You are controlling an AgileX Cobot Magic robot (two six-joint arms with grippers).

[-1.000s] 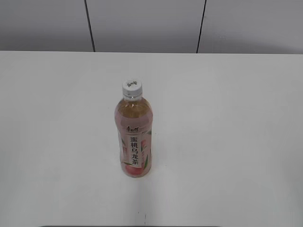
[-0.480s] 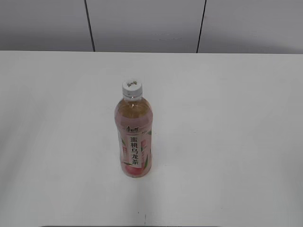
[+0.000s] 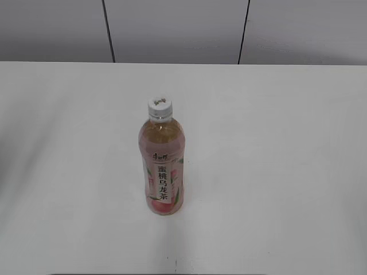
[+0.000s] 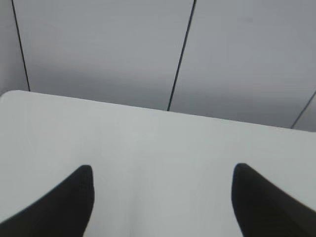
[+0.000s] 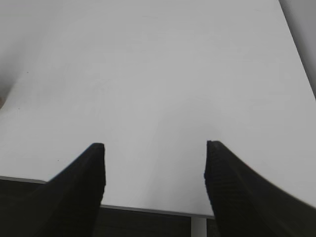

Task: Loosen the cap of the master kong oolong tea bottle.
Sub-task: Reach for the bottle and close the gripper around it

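Note:
The master kong oolong tea bottle [image 3: 162, 172] stands upright in the middle of the white table [image 3: 275, 143] in the exterior view. Its pink peach label faces the camera. The white cap [image 3: 160, 107] sits on its neck. Neither gripper shows in the exterior view. My left gripper [image 4: 162, 170] is open and empty over bare table, its black fingers [image 4: 74, 197] wide apart. My right gripper [image 5: 155, 147] is open and empty above the table's front edge. The bottle is not in the left wrist view, and only a sliver of it shows at the left edge of the right wrist view.
A grey panelled wall [image 3: 178, 28] with dark seams stands behind the table's far edge. The table's near edge [image 5: 148, 210] shows in the right wrist view, with dark space below it.

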